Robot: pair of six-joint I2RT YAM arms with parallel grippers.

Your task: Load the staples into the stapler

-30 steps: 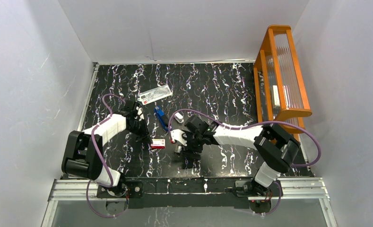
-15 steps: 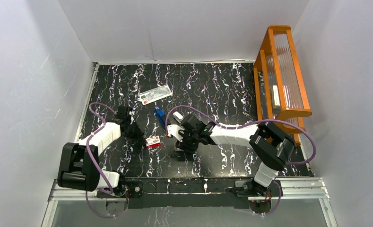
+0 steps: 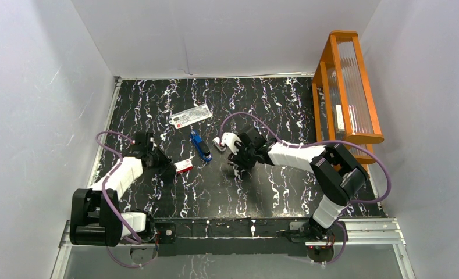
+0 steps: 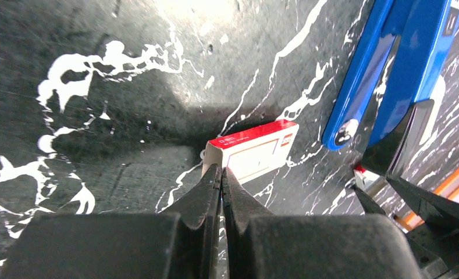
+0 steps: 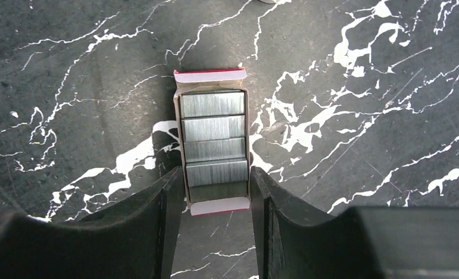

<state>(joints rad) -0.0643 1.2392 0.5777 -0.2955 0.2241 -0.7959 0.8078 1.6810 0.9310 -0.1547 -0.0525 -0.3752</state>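
The staples (image 5: pixel 213 139) lie as several silvery strips in their small open cardboard tray, and my right gripper (image 5: pixel 214 174) is shut on the tray's two long sides. In the top view my right gripper (image 3: pixel 226 146) sits just right of the stapler (image 3: pixel 200 145), which is blue and lies on the black marbled table. The stapler (image 4: pixel 390 75) is closed, its two blue arms side by side. The box's red-and-white sleeve (image 4: pixel 253 154) lies left of the stapler. My left gripper (image 4: pixel 221 170) is shut, pinching the sleeve's near end. From above, the sleeve (image 3: pixel 184 167) is beside my left gripper (image 3: pixel 171 167).
A flat clear packet with a white-and-red label (image 3: pixel 191 116) lies behind the stapler. An orange rack with ribbed clear panels (image 3: pixel 346 87) stands along the table's right edge. White walls close in the table on three sides.
My right gripper's jaws have narrowed onto the tray, and it has moved away from the near edge to beside the stapler. My left gripper has drawn the sleeve leftward.
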